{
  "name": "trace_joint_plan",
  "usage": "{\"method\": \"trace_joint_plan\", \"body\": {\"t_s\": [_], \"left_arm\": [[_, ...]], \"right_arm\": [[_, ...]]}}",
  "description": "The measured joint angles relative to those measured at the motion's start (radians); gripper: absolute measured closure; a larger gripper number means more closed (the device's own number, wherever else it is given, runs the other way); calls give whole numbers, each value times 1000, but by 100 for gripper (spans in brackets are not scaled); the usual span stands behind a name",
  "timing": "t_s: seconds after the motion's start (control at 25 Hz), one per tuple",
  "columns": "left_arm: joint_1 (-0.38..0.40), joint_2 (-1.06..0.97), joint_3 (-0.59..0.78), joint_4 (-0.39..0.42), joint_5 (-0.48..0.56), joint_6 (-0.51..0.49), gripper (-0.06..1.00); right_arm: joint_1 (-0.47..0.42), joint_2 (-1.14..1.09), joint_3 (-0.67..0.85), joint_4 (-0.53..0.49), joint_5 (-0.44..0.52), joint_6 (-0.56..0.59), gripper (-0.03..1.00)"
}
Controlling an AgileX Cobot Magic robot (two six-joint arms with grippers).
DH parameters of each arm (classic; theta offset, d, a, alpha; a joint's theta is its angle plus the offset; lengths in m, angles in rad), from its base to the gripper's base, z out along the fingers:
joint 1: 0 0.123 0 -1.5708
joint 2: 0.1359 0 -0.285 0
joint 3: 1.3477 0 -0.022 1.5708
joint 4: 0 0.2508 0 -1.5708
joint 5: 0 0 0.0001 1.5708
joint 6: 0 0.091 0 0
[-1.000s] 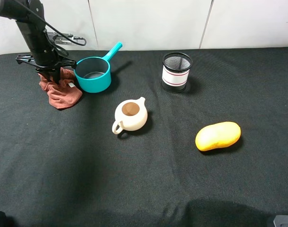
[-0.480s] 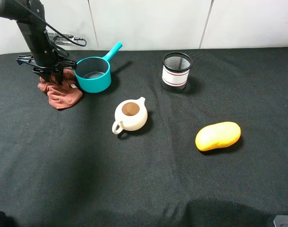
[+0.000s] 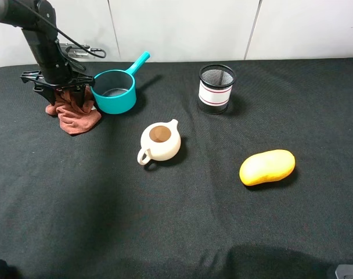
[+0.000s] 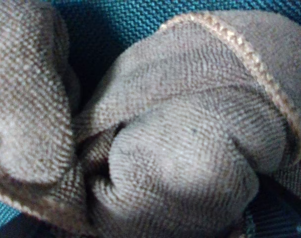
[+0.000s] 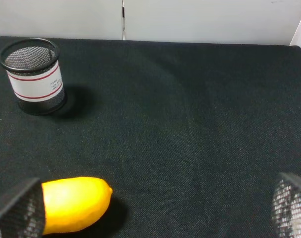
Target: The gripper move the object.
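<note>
A crumpled reddish-brown cloth (image 3: 75,116) lies on the black table at the back left, next to a teal saucepan (image 3: 114,92). My left gripper (image 3: 64,97) points down onto the top of the cloth, its fingers apart on either side of a fold. In the left wrist view the cloth (image 4: 180,163) fills the picture and hides the fingers. My right gripper (image 5: 153,218) is open and empty above the table; its mesh-patterned fingertips (image 5: 17,210) show wide apart at the frame's corners. It is out of the exterior high view.
A cream teapot (image 3: 160,141) stands mid-table. A black mesh pen holder (image 3: 216,88) stands at the back, and it also shows in the right wrist view (image 5: 34,74). A yellow mango-like object (image 3: 267,167) lies at the right and shows near the right gripper (image 5: 74,203).
The left gripper has stayed in place over the cloth and its fingers have spread apart. The cloth has sagged a little lower. The other things have not moved.
</note>
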Motion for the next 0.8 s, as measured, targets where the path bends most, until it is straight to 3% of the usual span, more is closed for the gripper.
{"method": "trace_joint_plan", "body": {"t_s": [0.64,0.8], "left_arm": [[-2,-124,1,-7,71,-4,27],[-2,-171,1,-7,99,-5,23]], "right_arm": [[0,0,0,0,0,0,27],[0,0,0,0,0,0,27]]}}
